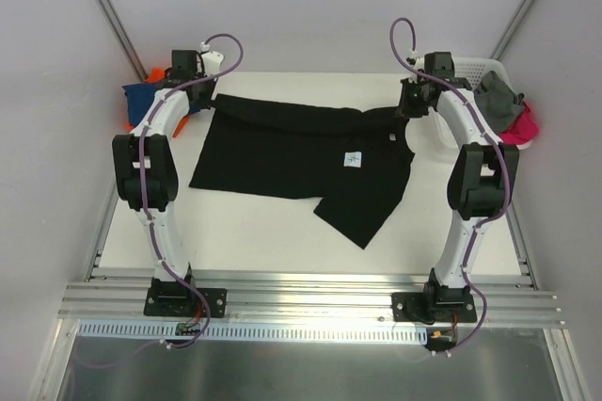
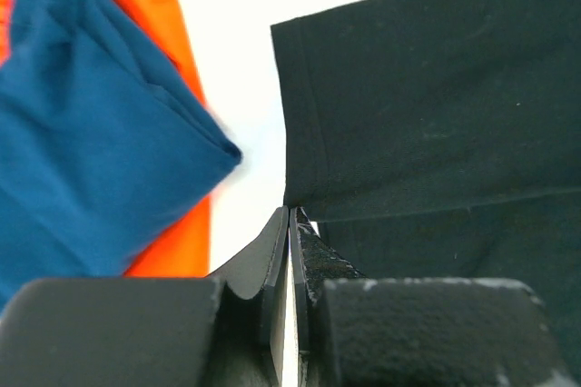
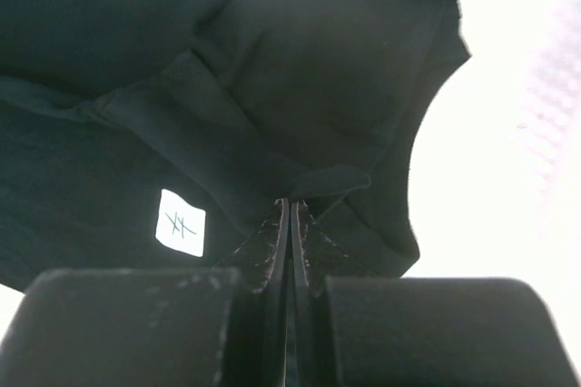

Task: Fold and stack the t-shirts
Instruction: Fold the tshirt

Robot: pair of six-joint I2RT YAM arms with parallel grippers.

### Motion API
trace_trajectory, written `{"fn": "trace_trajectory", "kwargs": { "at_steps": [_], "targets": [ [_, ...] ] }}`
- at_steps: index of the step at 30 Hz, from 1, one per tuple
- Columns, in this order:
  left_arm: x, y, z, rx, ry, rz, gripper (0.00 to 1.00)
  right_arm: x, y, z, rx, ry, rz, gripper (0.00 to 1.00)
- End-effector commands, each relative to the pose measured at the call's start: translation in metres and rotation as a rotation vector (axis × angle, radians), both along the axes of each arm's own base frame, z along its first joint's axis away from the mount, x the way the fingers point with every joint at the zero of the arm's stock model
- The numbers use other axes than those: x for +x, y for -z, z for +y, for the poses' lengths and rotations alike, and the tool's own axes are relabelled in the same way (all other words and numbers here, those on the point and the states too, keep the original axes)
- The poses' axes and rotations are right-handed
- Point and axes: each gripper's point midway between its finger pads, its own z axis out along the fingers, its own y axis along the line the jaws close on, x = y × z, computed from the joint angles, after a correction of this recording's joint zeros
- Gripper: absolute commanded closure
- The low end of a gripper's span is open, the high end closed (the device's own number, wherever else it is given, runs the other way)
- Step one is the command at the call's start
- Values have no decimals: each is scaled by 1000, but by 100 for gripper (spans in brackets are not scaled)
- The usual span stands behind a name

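The black t-shirt (image 1: pixel 282 152) lies spread across the white table, its far edge folded over and its white label (image 1: pixel 352 159) facing up. My left gripper (image 1: pixel 209 90) is shut at the shirt's far left corner; in the left wrist view the fingertips (image 2: pixel 289 212) pinch the corner of the black cloth (image 2: pixel 436 96). My right gripper (image 1: pixel 411 104) is shut on a fold at the shirt's far right; in the right wrist view the tips (image 3: pixel 290 201) hold a raised fold of the shirt (image 3: pixel 300 69) near the label (image 3: pixel 181 222). The blue t-shirt (image 1: pixel 141 98) and orange t-shirt (image 1: pixel 155 73) lie piled at the far left.
The blue tee (image 2: pixel 82 133) lies over the orange one (image 2: pixel 172 242), just left of my left gripper. A white slotted basket (image 1: pixel 480 67) at the far right corner holds grey and pink clothes (image 1: pixel 513 114). Metal rails run along the table's near edge (image 1: pixel 301 293).
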Motion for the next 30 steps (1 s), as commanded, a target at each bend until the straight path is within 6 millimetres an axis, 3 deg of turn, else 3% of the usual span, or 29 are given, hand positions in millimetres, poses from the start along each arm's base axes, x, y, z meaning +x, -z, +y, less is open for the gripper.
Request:
{"fn": "trace_trajectory", "kwargs": {
  "at_steps": [1,8,16,23,24,27,28,29,30],
  "targets": [
    [1,14,4,-19,-3,29,100,-5,-24,15,21,-35,-46,100],
    [-2,30,0,-42,-11,70,100,-6,-16,29,19,-61,-29,99],
    [1,36,3,-33,-16,86,100,-3,-8,30,8,-64,-14,99],
    [1,42,6,-25,-36,102,100,-13,-5,29,-5,-73,0,99],
    [0,42,9,-24,-56,105,88,-15,-8,29,-2,-75,-1,99],
    [-1,30,15,-22,-119,92,17,-30,-5,34,30,-99,34,95],
    [-2,24,15,-31,-129,82,12,-34,-12,36,42,-105,27,88],
    [-2,17,9,-66,-128,72,8,-42,-9,37,52,-103,46,72],
    [-1,7,5,-90,-123,55,5,-45,-11,38,59,-105,48,68]
  ]
}}
